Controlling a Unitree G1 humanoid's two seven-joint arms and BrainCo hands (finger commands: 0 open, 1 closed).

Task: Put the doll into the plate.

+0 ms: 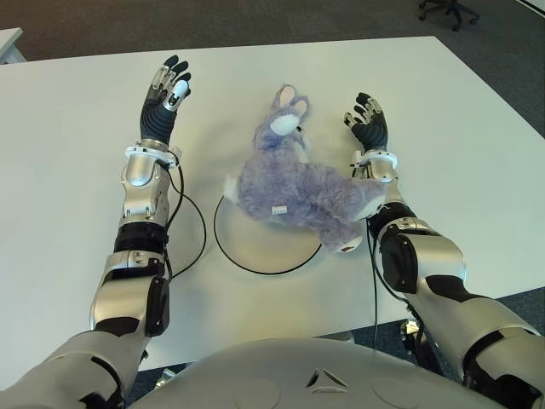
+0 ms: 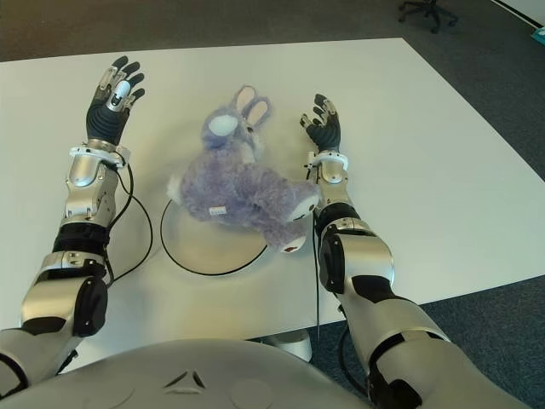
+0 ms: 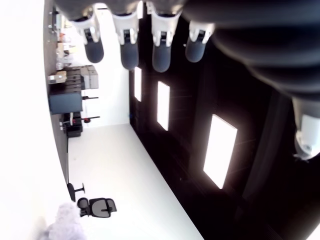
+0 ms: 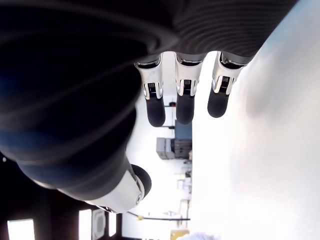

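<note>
A purple plush rabbit doll (image 1: pixel 294 183) lies across the white round plate (image 1: pixel 255 247), body over the plate's far right part, head and ears (image 1: pixel 288 106) reaching past the rim onto the table. My right hand (image 1: pixel 369 123) is just right of the doll's head, fingers spread, holding nothing. Well left of the doll, my left hand (image 1: pixel 168 89) is raised with open fingers. In the left wrist view the extended fingers (image 3: pixel 127 47) hold nothing and a bit of the doll (image 3: pixel 62 222) shows. The right wrist view shows straight fingers (image 4: pixel 184 97), nothing grasped.
The white table (image 1: pixel 77 145) spans the view; its front edge runs close to my body. A black cable (image 1: pixel 192 226) loops left of the plate beside my left forearm. An office chair (image 1: pixel 449 10) stands on the dark carpet beyond the far right corner.
</note>
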